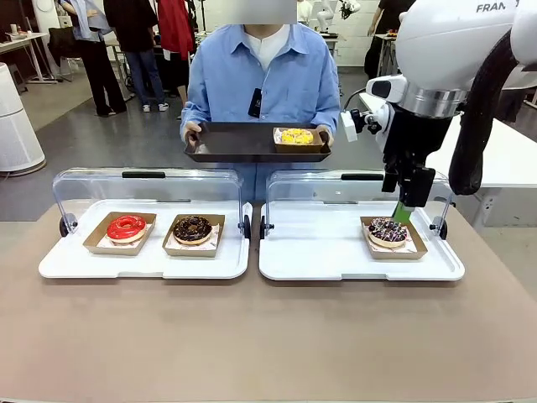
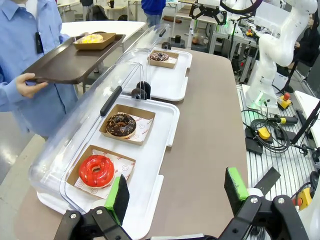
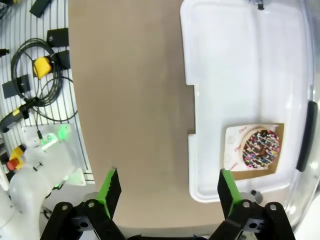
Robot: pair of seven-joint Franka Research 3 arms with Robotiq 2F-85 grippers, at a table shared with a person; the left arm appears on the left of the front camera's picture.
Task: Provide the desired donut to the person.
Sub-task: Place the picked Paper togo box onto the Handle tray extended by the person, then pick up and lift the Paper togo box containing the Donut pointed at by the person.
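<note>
The person [image 1: 260, 75], in a light blue shirt, stands at the far side and holds out a dark tray [image 1: 231, 143]. On it sits a yellow donut [image 1: 295, 136] in a cardboard box. A sprinkled chocolate donut [image 1: 388, 230] lies boxed on the right white tray [image 1: 336, 252]. My right gripper [image 1: 404, 211] hangs open well above it and on its near side, holding nothing; in the right wrist view the right gripper [image 3: 168, 186] has the sprinkled donut [image 3: 260, 148] off to its right. A red donut [image 2: 96, 170] and a chocolate donut [image 2: 120, 124] lie ahead of my open, empty left gripper [image 2: 176, 189].
The red donut [image 1: 126, 227] and chocolate donut [image 1: 192, 228] share the left white tray [image 1: 67, 264]. Clear lids [image 1: 147, 189] stand raised behind both trays. Bare brown table [image 1: 268, 336] spans the near side. Cables and another arm's base [image 2: 265, 75] lie beside the table.
</note>
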